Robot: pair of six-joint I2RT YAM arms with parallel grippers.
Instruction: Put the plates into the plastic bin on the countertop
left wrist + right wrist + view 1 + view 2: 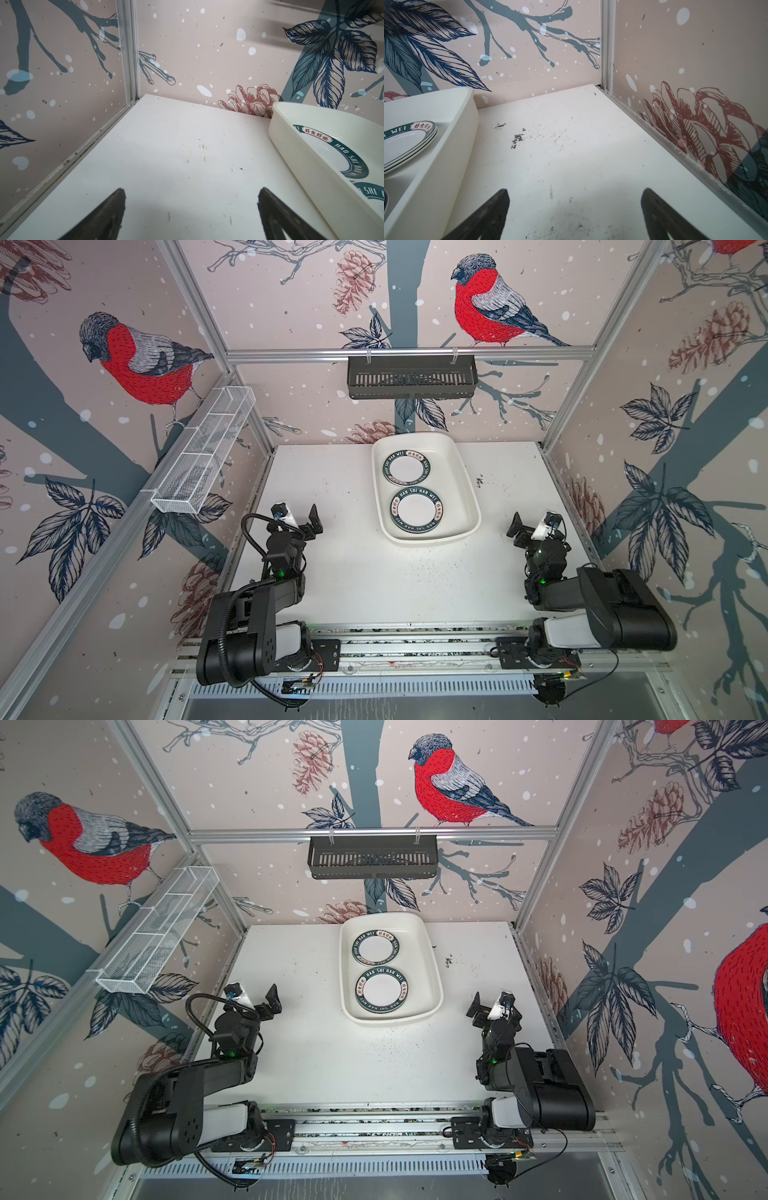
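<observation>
Two plates (417,512), perhaps stacks, in plastic bin (455,481).

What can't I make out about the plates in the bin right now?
- Plate count: in both top views, the top plate of the far stack and of the near stack covers whatever lies beneath.
- Lower plates' designs: the right wrist view shows only the far stack's layered rims; the top plate hides the centres.
- Near stack's side: the right wrist picture's edge cuts it off. In the left wrist view, the plastic bin wall hides it.
</observation>
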